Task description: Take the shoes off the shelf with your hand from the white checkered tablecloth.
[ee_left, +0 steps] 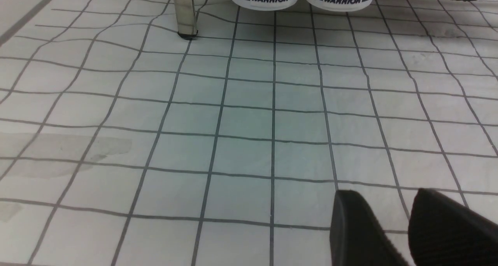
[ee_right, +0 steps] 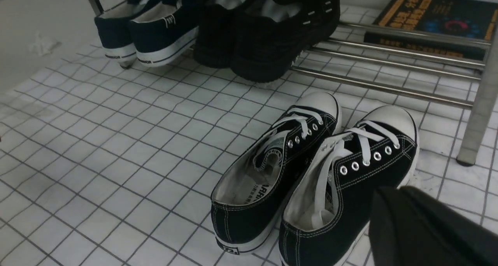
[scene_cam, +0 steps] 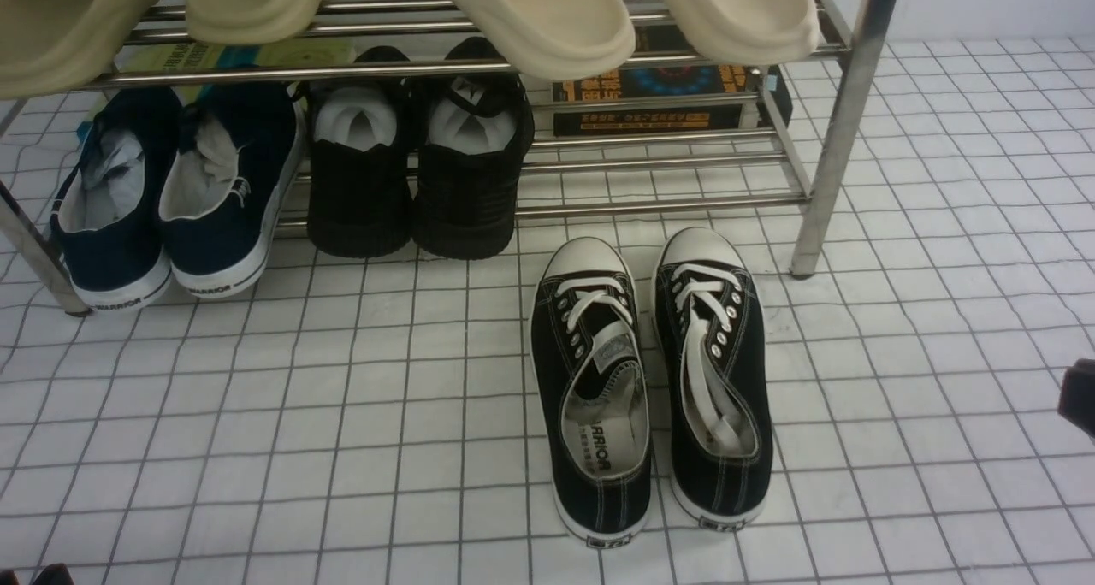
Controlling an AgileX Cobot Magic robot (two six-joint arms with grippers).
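Black canvas shoes (scene_cam: 599, 508) with rounded rubber toes sit on the creased cloth (scene_cam: 342, 448), short of its far edge, left of the closed right gripper (ee_right: 395, 192); left gripper (ee_left: 383, 194) slightly open.

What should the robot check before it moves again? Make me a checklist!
1. Both black lace-up sneakers off the shelf: ok.
2. Sneakers standing soles-down on the checkered cloth: ok.
3. Sneaker toes pointing towards the shelf: ok.
4. Right fingers clear of the sneakers: ok.
5. Right fingers open, if it wants to grab again: not ok, they're shut.
6. Left fingers holding nothing: ok.
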